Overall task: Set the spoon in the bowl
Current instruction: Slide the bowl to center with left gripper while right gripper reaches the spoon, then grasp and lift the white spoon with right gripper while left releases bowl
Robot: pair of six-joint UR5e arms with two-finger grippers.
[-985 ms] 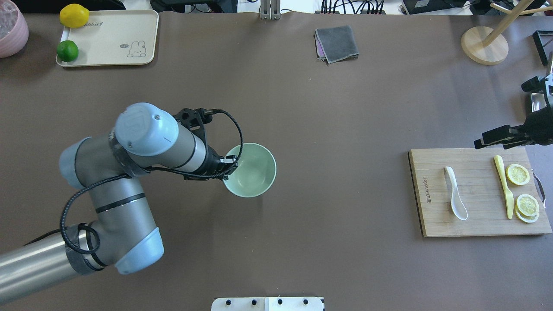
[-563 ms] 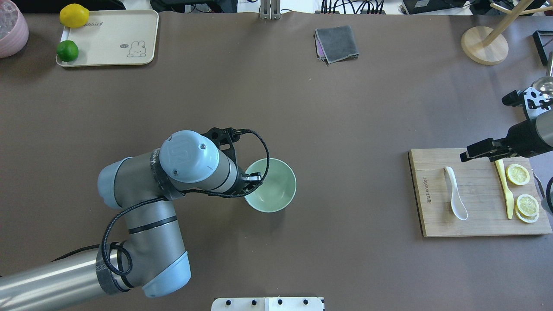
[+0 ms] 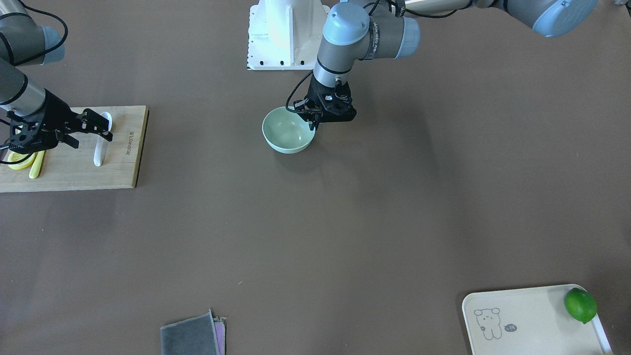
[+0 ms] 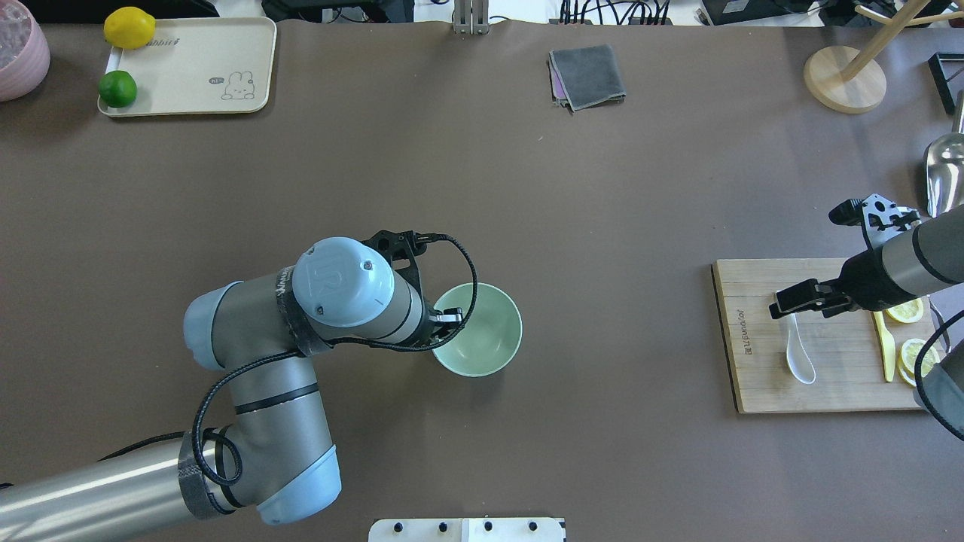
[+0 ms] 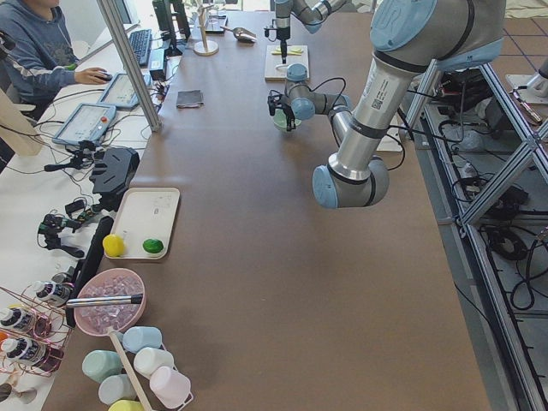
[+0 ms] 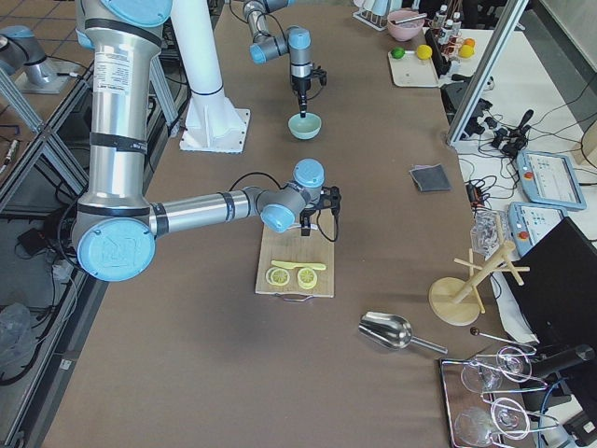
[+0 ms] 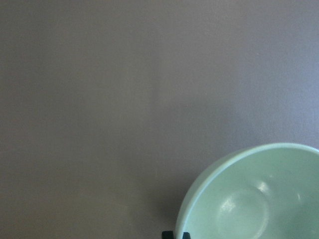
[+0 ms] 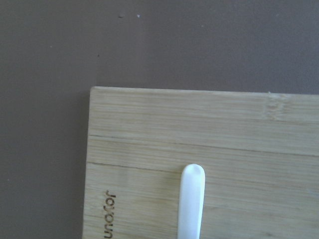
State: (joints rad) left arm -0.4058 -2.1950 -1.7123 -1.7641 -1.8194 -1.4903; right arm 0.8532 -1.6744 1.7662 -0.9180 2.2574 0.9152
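Observation:
The white spoon [image 4: 800, 360] lies on a bamboo cutting board [image 4: 836, 384] at the table's right, scoop toward the robot. My right gripper [image 4: 788, 299] hovers over the spoon's handle end, open and empty; its wrist view shows the handle tip [image 8: 192, 196] on the board [image 8: 149, 144] with no fingers in sight. The mint-green bowl [image 4: 489, 339] stands empty at mid-table. My left gripper [image 4: 446, 316] is shut on the bowl's left rim. The bowl [image 7: 249, 199] fills the lower right of the left wrist view. In the front view the bowl [image 3: 286, 130] and spoon [image 3: 100, 148] also show.
A yellow plastic knife [image 4: 887, 348] and lemon slices [image 4: 915, 355] lie on the board's right part. A metal scoop [image 4: 945, 169] and wooden stand [image 4: 843, 79] are at far right. A grey cloth [image 4: 587, 75] lies at the back, a tray [image 4: 196, 68] with lemon and lime at back left.
My left gripper has moved the bowl to the right and nearer the robot. My right gripper has moved left over the board to above the spoon's handle.

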